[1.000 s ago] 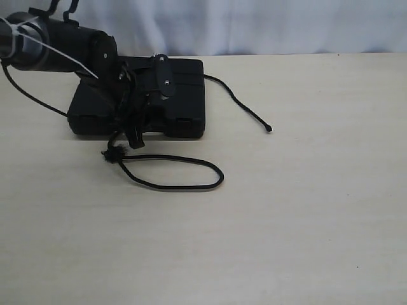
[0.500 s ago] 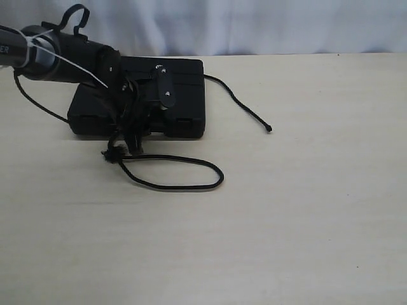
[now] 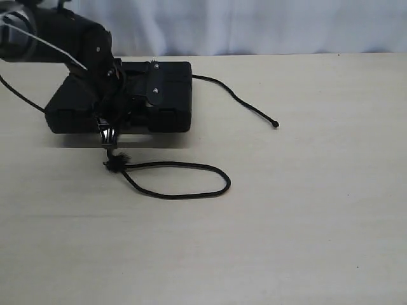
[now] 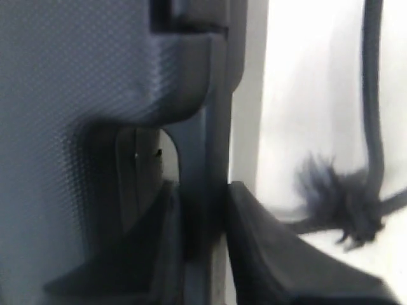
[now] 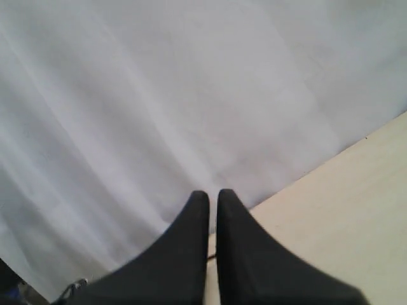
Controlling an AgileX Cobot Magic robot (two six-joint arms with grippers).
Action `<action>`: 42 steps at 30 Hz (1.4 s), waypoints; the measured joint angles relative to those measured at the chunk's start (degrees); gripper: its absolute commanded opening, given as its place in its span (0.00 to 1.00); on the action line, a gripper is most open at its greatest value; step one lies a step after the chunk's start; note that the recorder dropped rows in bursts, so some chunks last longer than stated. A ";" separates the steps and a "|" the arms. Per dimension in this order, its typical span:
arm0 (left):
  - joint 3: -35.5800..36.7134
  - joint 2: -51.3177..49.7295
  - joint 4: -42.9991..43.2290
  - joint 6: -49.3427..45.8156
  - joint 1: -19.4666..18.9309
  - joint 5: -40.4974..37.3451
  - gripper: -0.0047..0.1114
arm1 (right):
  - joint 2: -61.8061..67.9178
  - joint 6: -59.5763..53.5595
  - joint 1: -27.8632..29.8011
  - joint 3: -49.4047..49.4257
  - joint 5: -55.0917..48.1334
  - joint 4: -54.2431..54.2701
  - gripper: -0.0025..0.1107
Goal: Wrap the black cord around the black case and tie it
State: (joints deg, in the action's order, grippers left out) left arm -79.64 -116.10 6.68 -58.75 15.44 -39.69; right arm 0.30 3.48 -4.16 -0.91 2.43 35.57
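Note:
The black case [image 3: 170,95] lies at the table's back left, its near edge raised above a shadow. My left gripper [image 3: 108,131] reaches down over that edge. In the left wrist view the left gripper [image 4: 203,188] is shut on the handle wall of the black case [image 4: 76,95]. The black cord [image 3: 191,193] forms a loop in front of the case, with its frayed knot [image 3: 116,164] just below the gripper. The cord's other end runs from behind the case to a knobbed tip [image 3: 275,123]. My right gripper [image 5: 213,194] is shut on nothing, facing a curtain.
The light wooden table [image 3: 305,222] stretches to the right and front of the case. A white curtain [image 3: 267,25] hangs behind the table's far edge. The left arm's thin black cable [image 3: 22,98] trails over the table at the far left.
The case has slid left with the left gripper and its near edge has lifted off the table. The cord's loop and tip have shifted slightly right.

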 measured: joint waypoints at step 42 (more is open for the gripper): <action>2.19 -3.85 -2.35 -13.28 -0.12 -1.63 0.46 | 88.19 -14.96 -14.44 -55.72 7.79 -41.85 0.06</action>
State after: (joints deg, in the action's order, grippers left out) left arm -77.45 -119.95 4.33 -72.03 15.32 -41.32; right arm 88.49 -11.48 -18.59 -56.64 10.21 -6.28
